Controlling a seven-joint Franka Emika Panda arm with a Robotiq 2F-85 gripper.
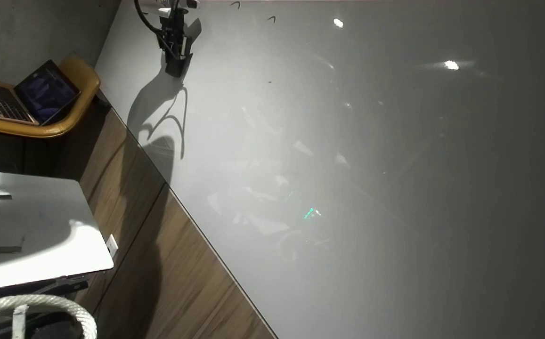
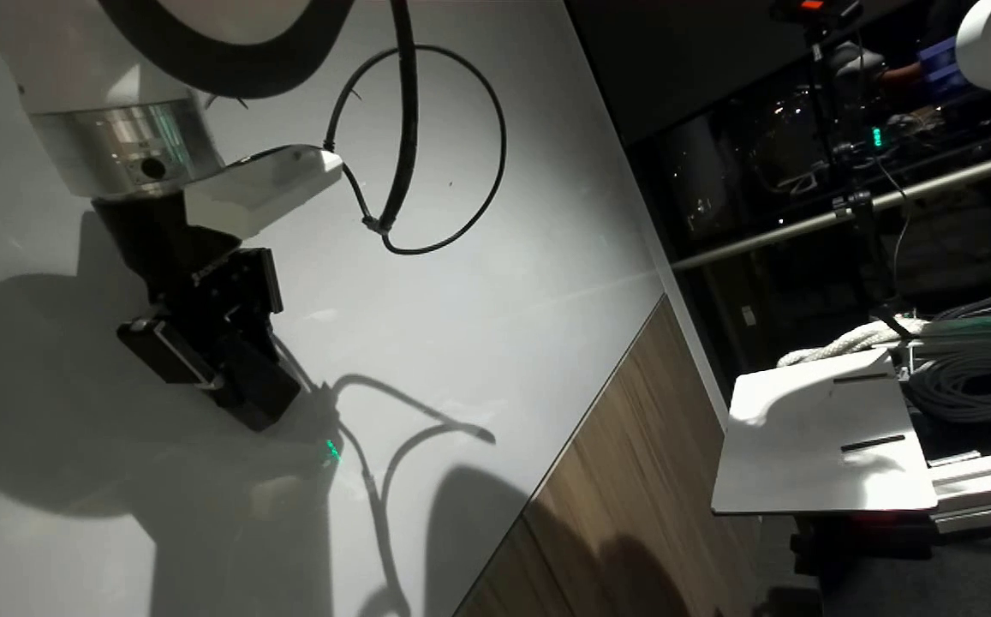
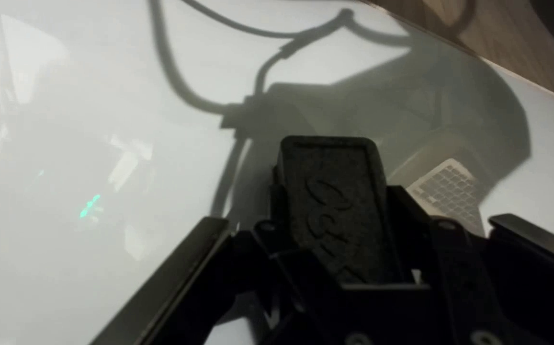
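My gripper (image 3: 337, 206) is shut on a dark block (image 3: 329, 172), which has cursive lettering pressed into its face. Its fingers clasp the block's two long sides, and the far end sticks out past them. Behind it lies a broad glossy white surface (image 3: 90, 120) with shadows of the arm and cable. In both exterior views the block (image 2: 259, 390) points away from the wrist, over that surface; whether it touches is hard to tell. Two small dark hooked strokes, a dark mark (image 1: 235, 4) and another mark (image 1: 272, 19), show on the white surface near the arm.
A black cable (image 2: 495, 146) loops out from the arm. Wood panelling (image 1: 197, 263) borders the white surface. Beyond stand a laptop (image 1: 4, 101) on a yellow chair (image 1: 60, 128), a white slotted plate (image 1: 32, 226) and thick white rope (image 1: 65, 303).
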